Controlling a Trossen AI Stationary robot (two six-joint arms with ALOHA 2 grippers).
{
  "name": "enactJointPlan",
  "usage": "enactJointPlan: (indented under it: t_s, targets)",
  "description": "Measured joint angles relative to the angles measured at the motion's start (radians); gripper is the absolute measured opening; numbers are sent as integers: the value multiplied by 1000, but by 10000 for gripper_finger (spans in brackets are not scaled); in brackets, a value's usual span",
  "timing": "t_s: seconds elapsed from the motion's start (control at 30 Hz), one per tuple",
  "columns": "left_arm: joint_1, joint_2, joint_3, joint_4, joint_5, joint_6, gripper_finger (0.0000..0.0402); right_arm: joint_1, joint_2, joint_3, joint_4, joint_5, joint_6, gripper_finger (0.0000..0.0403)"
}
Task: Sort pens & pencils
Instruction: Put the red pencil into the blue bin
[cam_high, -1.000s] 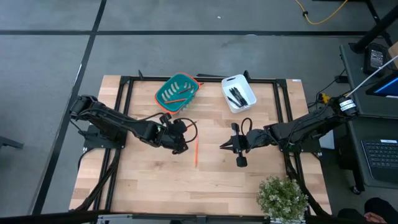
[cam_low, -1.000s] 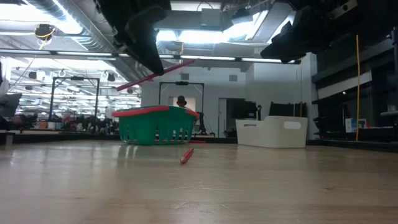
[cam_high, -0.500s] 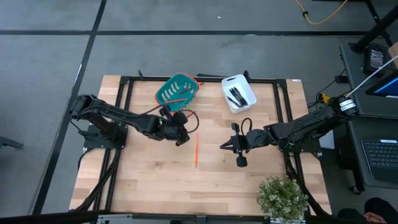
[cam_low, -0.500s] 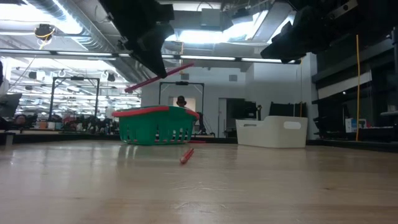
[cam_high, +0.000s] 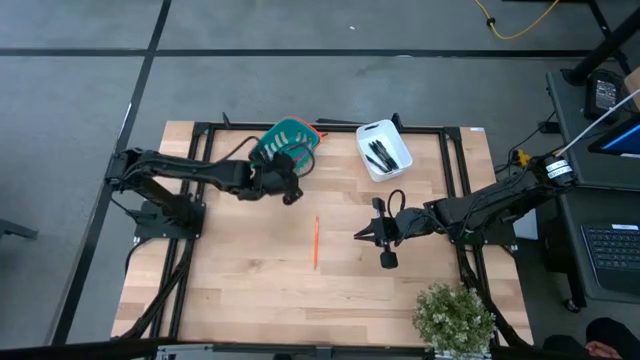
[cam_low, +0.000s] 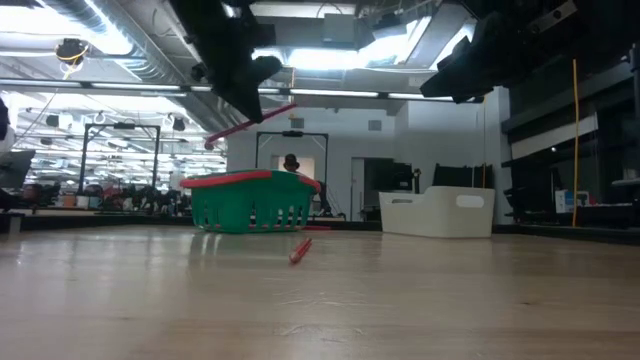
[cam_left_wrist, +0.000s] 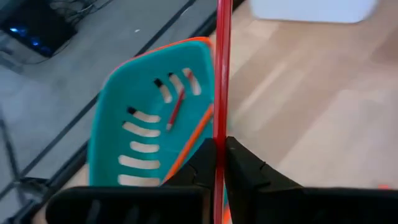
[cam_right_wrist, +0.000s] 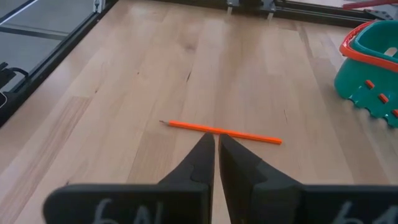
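Left gripper (cam_high: 290, 190): I have it up above the table, just beside the near rim of the green basket (cam_high: 278, 141). From the left wrist camera its two fingers (cam_left_wrist: 202, 163) are pressed together on a red pencil (cam_left_wrist: 222, 74).
Held pencil: it sticks out ahead of the fingers and reaches over the edge of the basket. In the low view it hangs tilted in the air (cam_low: 250, 121), above the basket's red rim (cam_low: 252, 180).
Green basket: it sits at the far side of the table, left of the middle. I can see one red pencil (cam_left_wrist: 176, 109) lying on its floor (the wrist camera shows it best).
Right gripper (cam_high: 360, 235): it hangs over the middle right of the table, pointing toward the left arm. Its fingers (cam_right_wrist: 202, 163) are drawn together with only a thin slit between them, and I see nothing held there.
Loose pencil: an orange one (cam_high: 315, 242) lies flat on the bare wood near the table's middle, between the two grippers and touching neither. In the right wrist camera it lies crosswise just past the fingertips (cam_right_wrist: 224, 132); at table height I see it end-on (cam_low: 300, 250).
White bin (cam_high: 383, 148): it stands at the far edge, right of the basket and apart from it.
Pens (cam_high: 380, 153): a few black ones lie inside the white bin.
Plant (cam_high: 455, 317): a small green one stands at the near right corner of the table (cam_high: 240, 290), well clear of both arms.
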Motion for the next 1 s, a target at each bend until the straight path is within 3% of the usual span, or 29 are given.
enactJointPlan:
  t_s: [0.67, 1.0]
  targets:
    - [213, 1, 0, 51, 23, 168, 13, 0, 0, 0, -16, 0, 0, 26]
    - [378, 2, 0, 118, 362, 303, 13, 0, 0, 0, -23, 0, 0, 26]
